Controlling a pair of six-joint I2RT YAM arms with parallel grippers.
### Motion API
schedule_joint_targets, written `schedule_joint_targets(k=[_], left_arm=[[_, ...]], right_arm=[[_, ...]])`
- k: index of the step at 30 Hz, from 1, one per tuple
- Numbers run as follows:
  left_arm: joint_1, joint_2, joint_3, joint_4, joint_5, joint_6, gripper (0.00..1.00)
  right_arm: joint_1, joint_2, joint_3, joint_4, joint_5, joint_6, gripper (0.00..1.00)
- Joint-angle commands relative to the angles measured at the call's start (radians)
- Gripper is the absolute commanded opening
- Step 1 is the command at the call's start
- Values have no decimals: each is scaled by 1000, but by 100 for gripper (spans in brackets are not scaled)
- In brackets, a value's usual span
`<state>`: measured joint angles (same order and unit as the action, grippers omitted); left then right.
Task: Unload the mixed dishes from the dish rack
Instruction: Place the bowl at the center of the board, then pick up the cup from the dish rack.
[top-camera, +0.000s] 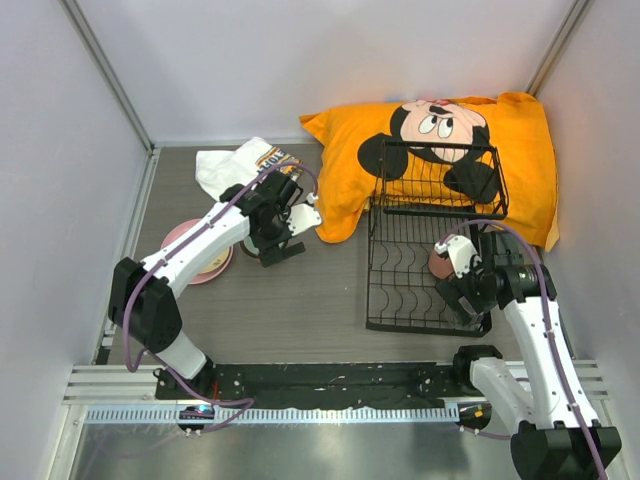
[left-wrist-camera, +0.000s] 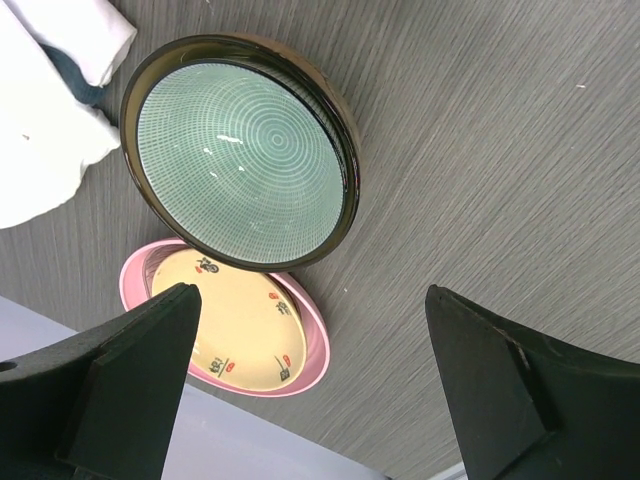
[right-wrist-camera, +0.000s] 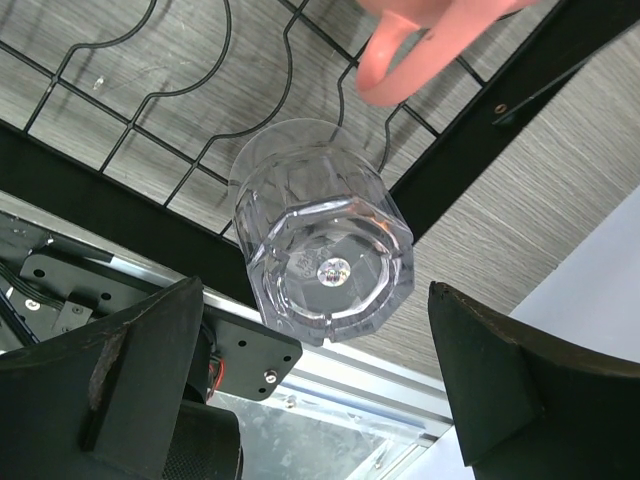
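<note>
On the left side of the bench (top-camera: 300, 300), your left end effector (left-wrist-camera: 315, 385) hangs released, its fingers spread wide above a brown bowl (left-wrist-camera: 240, 150) with a green ringed inside. The bowl stands upright on the bench and neither finger touches it. Just beside it lies a pink plate (left-wrist-camera: 318, 345) with a cream plate (left-wrist-camera: 235, 320) resting on it. You cannot tell from the wrist view whether the bowl's rim touches the plates. A white cloth (left-wrist-camera: 40, 120) lies near the bowl's other side. This reads as a placement just made, so that arm only needs to rise straight up, clear of the rim, before it swings back.

In the near right corner of the dish rack (top-camera: 425, 327), a clear glass (right-wrist-camera: 325, 250) sits with its thick base towards the wrist camera, and a pink mug (right-wrist-camera: 420, 40) is close behind it. Your right end effector (right-wrist-camera: 320, 380) is open too, one finger on each side of the glass, both apart from it. The step in hand looks like the reach for the glass. Next you need to come down until the fingers flank its wall, close gently and lift straight out past the wires and the mug.
</note>
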<state>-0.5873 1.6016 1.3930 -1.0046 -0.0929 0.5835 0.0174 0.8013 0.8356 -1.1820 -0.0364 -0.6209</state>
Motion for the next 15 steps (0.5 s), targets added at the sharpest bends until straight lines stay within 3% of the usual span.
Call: schedule_joint_targets(k=[1,15], left_arm=[[4,-35,3,3,18,-2,100],[4,-9,4,14,22,-1,100]], right_arm=[[-4,27,11,28,-11,-31,98],[-4,124,8,71,-11,-129,97]])
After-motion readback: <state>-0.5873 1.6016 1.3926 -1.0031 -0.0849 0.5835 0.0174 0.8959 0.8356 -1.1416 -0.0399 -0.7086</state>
